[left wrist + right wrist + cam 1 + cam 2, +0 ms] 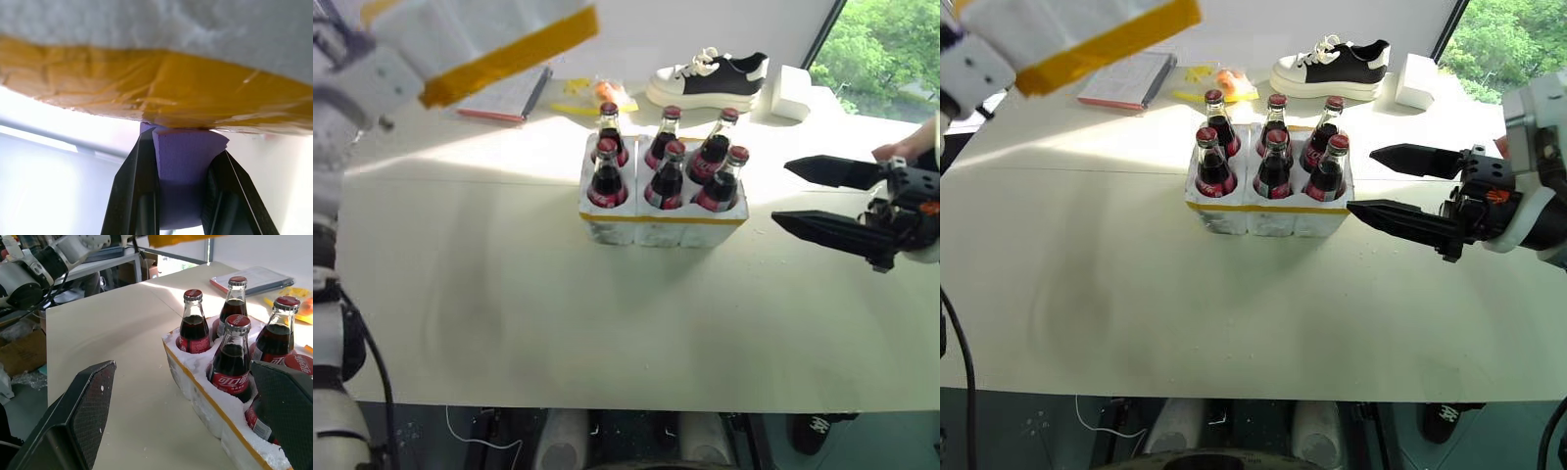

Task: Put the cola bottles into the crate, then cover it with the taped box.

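Left gripper (182,166), jaws clamped on a purple tab under the taped box (480,39), holds that box aloft, up and to the left of the crate (661,220). Right gripper (822,201), jaws wide and empty, hovers just beside the crate's right end. All six cola bottles (667,174) stand in their wells. Step in hand: covering. The next move calls for carrying the box over the bottles, squaring it with the crate, and lowering it.
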You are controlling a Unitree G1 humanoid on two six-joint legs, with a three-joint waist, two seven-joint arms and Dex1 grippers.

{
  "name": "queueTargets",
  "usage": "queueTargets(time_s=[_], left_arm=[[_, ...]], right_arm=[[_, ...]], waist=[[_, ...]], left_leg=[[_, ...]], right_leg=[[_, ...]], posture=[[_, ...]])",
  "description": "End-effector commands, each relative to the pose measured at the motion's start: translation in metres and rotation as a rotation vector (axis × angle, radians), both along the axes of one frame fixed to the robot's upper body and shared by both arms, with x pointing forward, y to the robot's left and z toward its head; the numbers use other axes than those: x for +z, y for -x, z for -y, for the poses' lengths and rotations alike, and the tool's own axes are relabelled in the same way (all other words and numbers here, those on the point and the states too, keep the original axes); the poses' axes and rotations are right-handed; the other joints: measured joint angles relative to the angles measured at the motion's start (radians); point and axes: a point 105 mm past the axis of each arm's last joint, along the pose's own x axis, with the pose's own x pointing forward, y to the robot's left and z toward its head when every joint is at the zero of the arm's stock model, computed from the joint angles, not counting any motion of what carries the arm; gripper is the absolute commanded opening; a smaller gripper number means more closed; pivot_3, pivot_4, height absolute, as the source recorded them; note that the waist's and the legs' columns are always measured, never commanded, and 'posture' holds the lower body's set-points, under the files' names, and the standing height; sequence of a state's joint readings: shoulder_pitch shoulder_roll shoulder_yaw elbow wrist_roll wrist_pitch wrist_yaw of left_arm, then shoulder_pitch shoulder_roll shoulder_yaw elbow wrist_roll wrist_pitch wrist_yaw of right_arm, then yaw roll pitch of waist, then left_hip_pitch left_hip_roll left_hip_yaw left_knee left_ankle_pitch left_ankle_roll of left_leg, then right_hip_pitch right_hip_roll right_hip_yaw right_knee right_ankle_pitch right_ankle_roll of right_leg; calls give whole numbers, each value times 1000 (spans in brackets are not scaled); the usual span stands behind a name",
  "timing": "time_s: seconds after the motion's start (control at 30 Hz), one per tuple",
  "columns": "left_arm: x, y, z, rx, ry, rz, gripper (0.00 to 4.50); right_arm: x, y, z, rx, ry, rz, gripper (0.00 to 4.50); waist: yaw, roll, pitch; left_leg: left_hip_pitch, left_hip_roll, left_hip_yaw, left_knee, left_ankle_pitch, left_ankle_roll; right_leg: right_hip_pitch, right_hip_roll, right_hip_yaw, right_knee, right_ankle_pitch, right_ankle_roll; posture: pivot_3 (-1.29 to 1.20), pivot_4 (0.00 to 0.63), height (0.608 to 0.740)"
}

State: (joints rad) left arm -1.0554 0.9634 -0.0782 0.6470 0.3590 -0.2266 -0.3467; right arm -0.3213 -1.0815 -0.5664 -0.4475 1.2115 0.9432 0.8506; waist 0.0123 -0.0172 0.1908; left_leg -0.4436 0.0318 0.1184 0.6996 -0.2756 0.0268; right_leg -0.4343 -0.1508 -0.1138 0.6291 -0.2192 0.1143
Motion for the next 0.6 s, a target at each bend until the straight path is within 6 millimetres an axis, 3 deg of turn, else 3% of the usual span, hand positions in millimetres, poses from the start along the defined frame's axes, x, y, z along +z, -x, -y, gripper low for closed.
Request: queueTargets(time_s=[0.03,0.13,0.33,0.47,0.6], left_arm=[[19,5,43,-144,-36,10,419],[22,10,88,-277,-95,5,419],[6,17,142,-431,-190,-50,419],[-7,19,162,-469,-282,-62,419],[-29,16,166,-457,-370,-118,419]], right_arm=[[10,4,2,-13,-3,68,4500],[8,4,3,-26,-10,71,4500],[8,4,5,-51,-33,79,4500],[8,4,7,-68,-52,84,4500],[8,4,9,-81,-57,86,4500]], waist=[[-1,0,0],[0,0,0],[1,0,0],[1,0,0],[1,0,0]], left_leg=[[0,0,1,0,0,0],[0,0,1,0,0,0],[0,0,1,1,0,0],[1,0,1,1,1,0],[1,0,0,1,1,0]], right_leg=[[0,0,0,0,0,0],[0,0,0,0,0,0],[1,0,0,0,0,0],[2,0,0,0,0,0],[2,1,0,0,0,0]], posture=[[0,150,740],[0,150,740],[0,150,740],[0,150,740],[0,150,740]])
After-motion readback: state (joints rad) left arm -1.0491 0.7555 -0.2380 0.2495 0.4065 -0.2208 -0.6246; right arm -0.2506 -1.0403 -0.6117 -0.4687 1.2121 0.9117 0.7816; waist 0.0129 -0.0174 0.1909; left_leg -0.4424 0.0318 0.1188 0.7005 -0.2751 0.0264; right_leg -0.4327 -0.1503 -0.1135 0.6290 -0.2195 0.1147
